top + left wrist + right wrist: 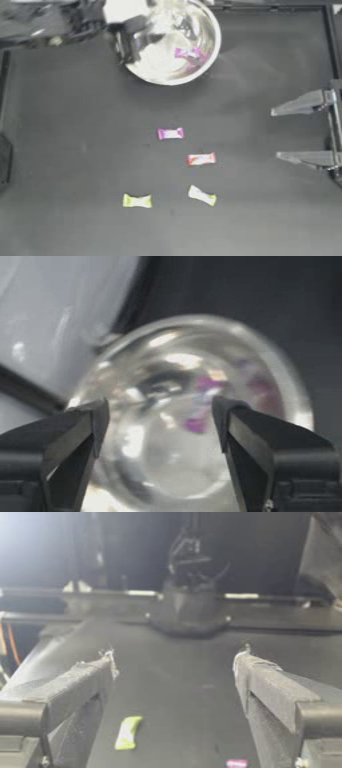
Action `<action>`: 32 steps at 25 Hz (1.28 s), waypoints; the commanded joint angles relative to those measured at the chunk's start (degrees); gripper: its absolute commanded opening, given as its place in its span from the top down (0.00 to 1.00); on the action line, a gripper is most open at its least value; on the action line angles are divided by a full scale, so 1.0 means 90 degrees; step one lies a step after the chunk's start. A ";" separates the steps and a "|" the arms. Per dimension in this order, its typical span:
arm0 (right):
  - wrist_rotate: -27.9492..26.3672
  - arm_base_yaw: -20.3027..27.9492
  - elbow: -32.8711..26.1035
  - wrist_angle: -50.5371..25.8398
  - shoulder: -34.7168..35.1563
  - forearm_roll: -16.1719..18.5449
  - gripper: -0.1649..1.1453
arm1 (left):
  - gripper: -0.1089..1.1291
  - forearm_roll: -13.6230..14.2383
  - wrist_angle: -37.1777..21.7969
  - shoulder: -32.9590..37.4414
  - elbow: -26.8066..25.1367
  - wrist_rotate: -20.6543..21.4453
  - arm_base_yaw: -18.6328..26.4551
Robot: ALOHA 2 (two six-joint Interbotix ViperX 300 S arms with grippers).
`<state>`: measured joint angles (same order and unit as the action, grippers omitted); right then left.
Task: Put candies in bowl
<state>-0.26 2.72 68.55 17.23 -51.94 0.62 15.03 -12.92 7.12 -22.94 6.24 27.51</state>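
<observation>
The left gripper (137, 42) hangs over the bowl (200, 67), jaws spread and holding nothing; one purple candy (188, 53) lies inside the bowl, just beyond the gripper. Four candies remain on the tabletop (67, 150), all on the side of the bowl away from the table's far edge: the pink candy (170, 133) nearest the bowl, the red-orange candy (201, 159) just past it, then two yellow-green candies (137, 201) (202, 195) farthest off. The right gripper (275, 135) is parked at the right edge, jaws wide apart, empty. Judgement: the pink candy is the closest target; its long axis lies crosswise to a left-arm reach from the bowl.
</observation>
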 commanded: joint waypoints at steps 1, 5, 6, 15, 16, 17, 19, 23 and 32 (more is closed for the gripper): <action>0.0000 0.0078 -0.0078 -0.0049 0.0029 -0.0020 0.11 | 0.17 -0.0312 0.0029 0.1035 -0.0410 0.0000 -0.0273; 0.0000 0.0117 -0.0107 -0.0146 0.0029 -0.0078 0.11 | 0.18 -0.0469 0.0166 0.1836 -0.1143 0.0000 -0.0830; 0.0000 0.0127 -0.0107 -0.0176 0.0029 -0.0107 0.11 | 0.18 -0.0508 0.0283 0.2012 -0.1309 -0.0010 -0.0947; 0.0000 0.0215 -0.0205 -0.0537 0.0029 -0.0195 0.11 | 0.18 -0.1113 0.0586 0.3184 -0.2520 -0.0039 -0.1670; 0.0000 0.0205 -0.0225 -0.0586 0.0029 -0.0195 0.11 | 0.18 -0.1182 0.0596 0.3252 -0.2627 -0.0039 -0.1738; 0.0000 0.0215 -0.0234 -0.0615 0.0029 -0.0195 0.11 | 0.18 -0.1250 0.0615 0.3320 -0.2734 -0.0039 -0.1797; -0.0010 0.0225 -0.0244 -0.0654 0.0029 -0.0195 0.11 | 0.18 -0.1396 0.0693 0.3457 -0.2949 -0.0039 -0.1914; -0.0010 0.0225 -0.0244 -0.0674 0.0029 -0.0195 0.11 | 0.18 -0.1523 0.1035 0.3760 -0.3418 -0.0039 -0.2080; 0.0010 0.0371 -0.1133 -0.2539 0.0527 -0.0469 0.11 | 0.18 -0.1699 0.1455 0.4238 -0.4043 -0.0049 -0.2168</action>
<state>-0.35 5.80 62.23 -2.02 -49.39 -3.43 -0.18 -0.35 44.74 -59.68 5.89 7.91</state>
